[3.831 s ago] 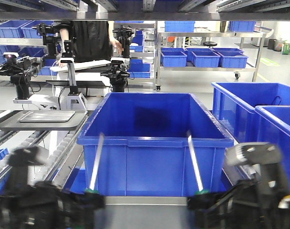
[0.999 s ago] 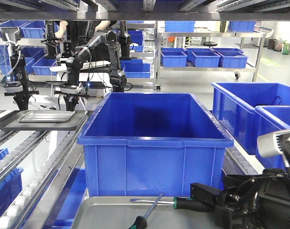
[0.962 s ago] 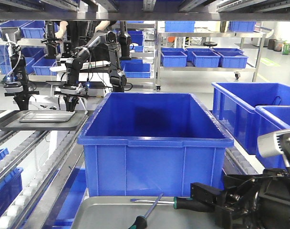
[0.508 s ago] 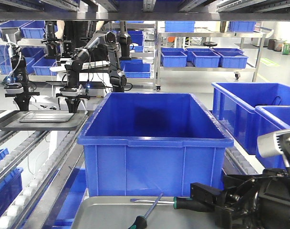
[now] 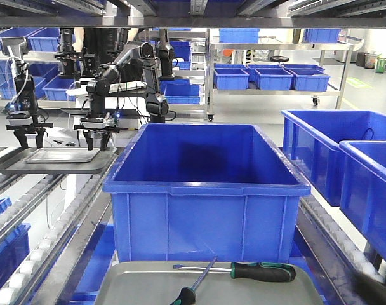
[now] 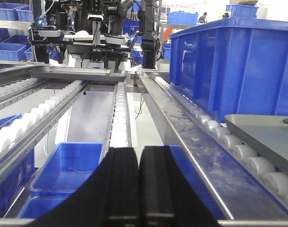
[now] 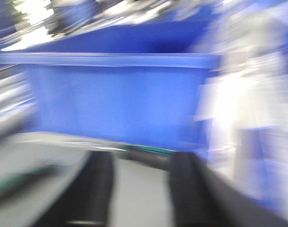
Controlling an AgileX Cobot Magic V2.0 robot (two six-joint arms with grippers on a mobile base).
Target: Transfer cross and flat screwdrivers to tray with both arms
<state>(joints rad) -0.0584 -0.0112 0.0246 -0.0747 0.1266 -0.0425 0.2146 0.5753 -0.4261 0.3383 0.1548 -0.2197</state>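
Both screwdrivers lie on the grey tray (image 5: 136, 283) at the bottom of the front view. One screwdriver (image 5: 256, 272) lies crosswise with its black and green handle to the right. The other screwdriver (image 5: 192, 289) slants with its handle toward the near edge, and the two shafts cross. My left gripper (image 6: 139, 182) is shut with nothing in it, out over the roller lane left of the tray's corner (image 6: 262, 135). In the blurred right wrist view my right gripper (image 7: 141, 189) is open above the tray (image 7: 139, 198). A green-banded handle (image 7: 151, 153) lies just beyond its fingertips.
A deep blue bin (image 5: 206, 197) stands right behind the tray, and more blue bins (image 5: 345, 152) are to the right. Roller lanes (image 5: 28, 254) run along the left with a blue crate (image 6: 63, 165) beneath. Far left, other arms (image 5: 94, 127) hover over a distant tray (image 5: 59, 155).
My right gripper, which was at the crosswise screwdriver's handle, has pulled away to the right and nearly left the front view. The screwdrivers stay on the tray. The distant arms lowered.
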